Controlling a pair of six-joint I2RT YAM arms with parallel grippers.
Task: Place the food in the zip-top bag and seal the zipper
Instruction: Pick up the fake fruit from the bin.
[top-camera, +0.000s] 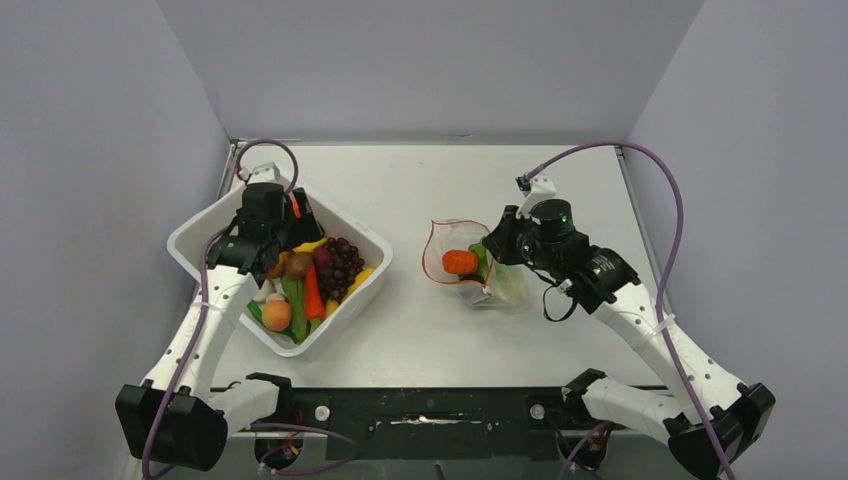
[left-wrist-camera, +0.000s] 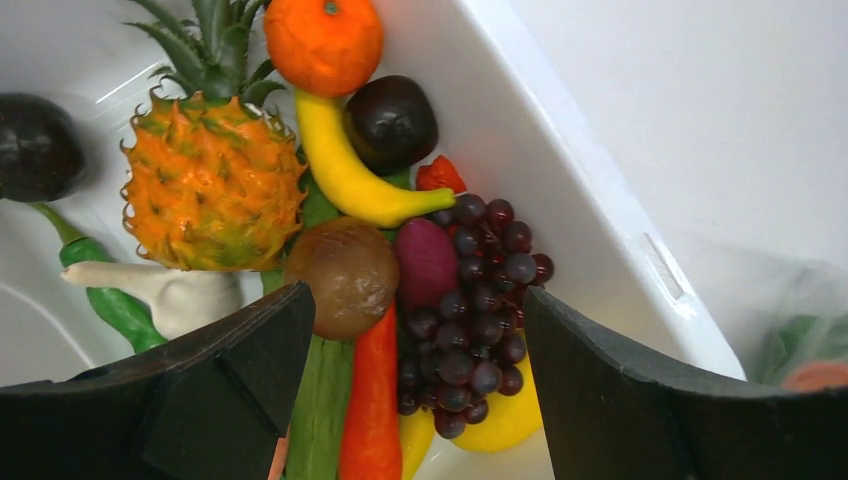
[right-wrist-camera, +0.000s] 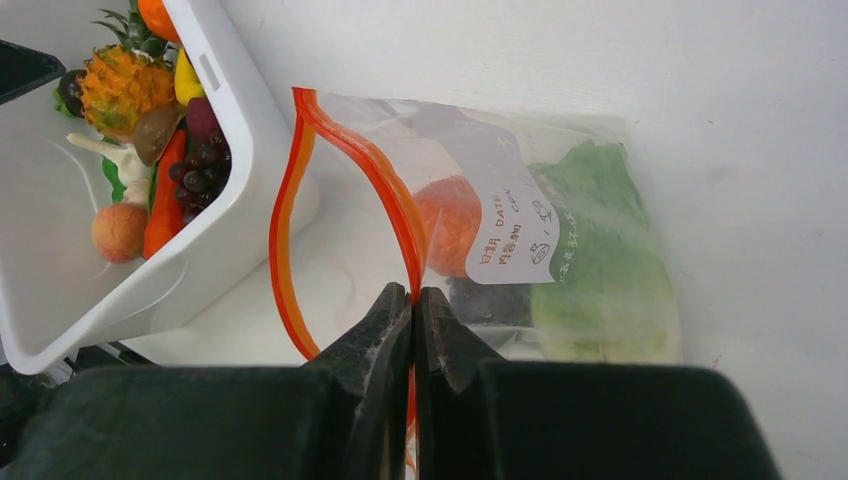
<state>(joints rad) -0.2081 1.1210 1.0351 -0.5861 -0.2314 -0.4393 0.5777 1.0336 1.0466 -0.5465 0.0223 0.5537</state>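
**One lip pinched, most food in the tub**

Your right hand (right-wrist-camera: 412, 296) is clamped on the zipper (right-wrist-camera: 345, 150). It grips one lip of the bag (right-wrist-camera: 590, 140), so the mouth gapes left toward the tub (top-camera: 200, 232). The bag lies on the bench (top-camera: 450, 340) right of centre, with an orange (right-wrist-camera: 448, 225), lettuce (right-wrist-camera: 600, 270) and a dark piece inside. Your left hand (left-wrist-camera: 415, 325) hangs wide and empty over the tub on the left. The other food sits there: pineapple (left-wrist-camera: 210, 180), banana (left-wrist-camera: 350, 170), grapes (left-wrist-camera: 480, 290), carrot (left-wrist-camera: 372, 400) and more.

Watch the pick. The pieces are packed tight, and a brown round piece, the carrot and the grapes all lie between your open fingers (left-wrist-camera: 230, 400). Closing here may catch two of them or squeeze one out sideways. The right finger is also near the tub wall and could knock it.

At the bag, only one lip is held and the other lies slack. The mouth may sag shut, or a dropped piece may land on the bench. The bag looks light, so a tug from the right hand could drag it or spill what is inside. The pineapple may not pass through the mouth.
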